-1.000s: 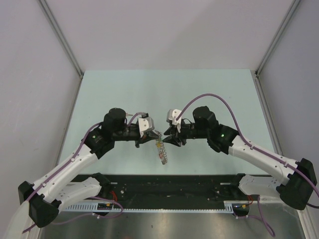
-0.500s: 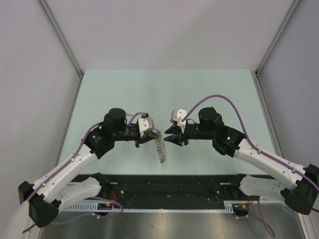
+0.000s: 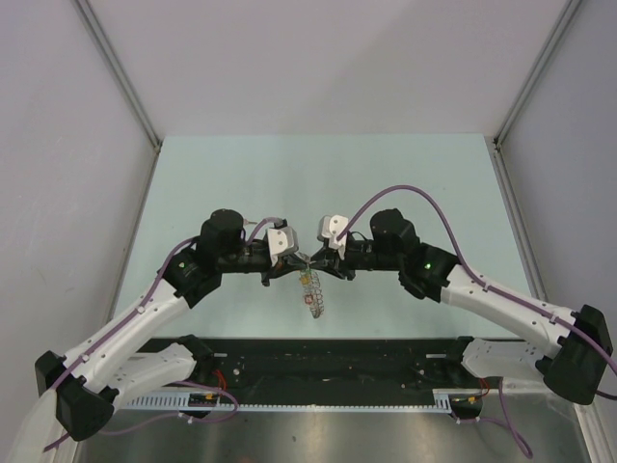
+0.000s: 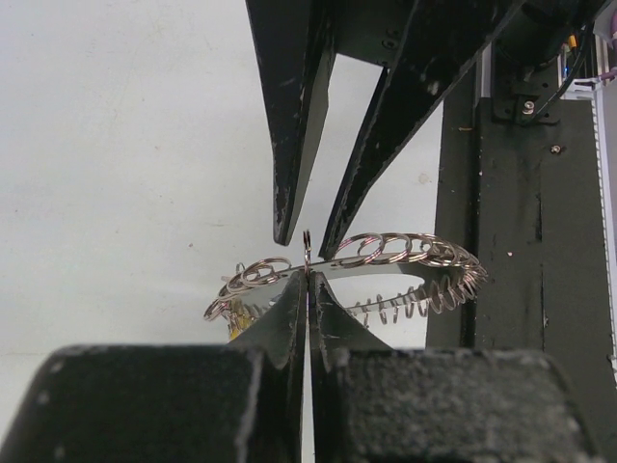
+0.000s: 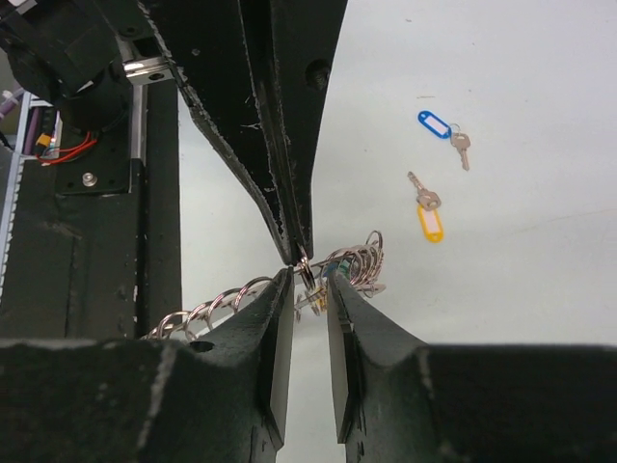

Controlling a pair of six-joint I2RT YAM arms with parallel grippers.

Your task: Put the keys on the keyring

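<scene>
Clamps keyring (image 4: pixel 386 253) in closed left gripper (image 4: pixel 307 278); straddles loop (image 5: pixel 305 266) with slightly parted right gripper (image 5: pixel 310 280); nothing threaded, keys (image 5: pixel 431 222) loose on table (image 5: pixel 530 338).

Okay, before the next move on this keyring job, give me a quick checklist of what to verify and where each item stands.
1. Left tool clamped on the keyring: ok.
2. Right tool straddling the small upright ring: ok.
3. Right tool closed on that ring: not ok, gaps on both sides.
4. Ring's coil pried open: cannot tell.
5. Blue-tagged key and yellow-tagged key threaded on: not ok, both lie on the table.
</scene>
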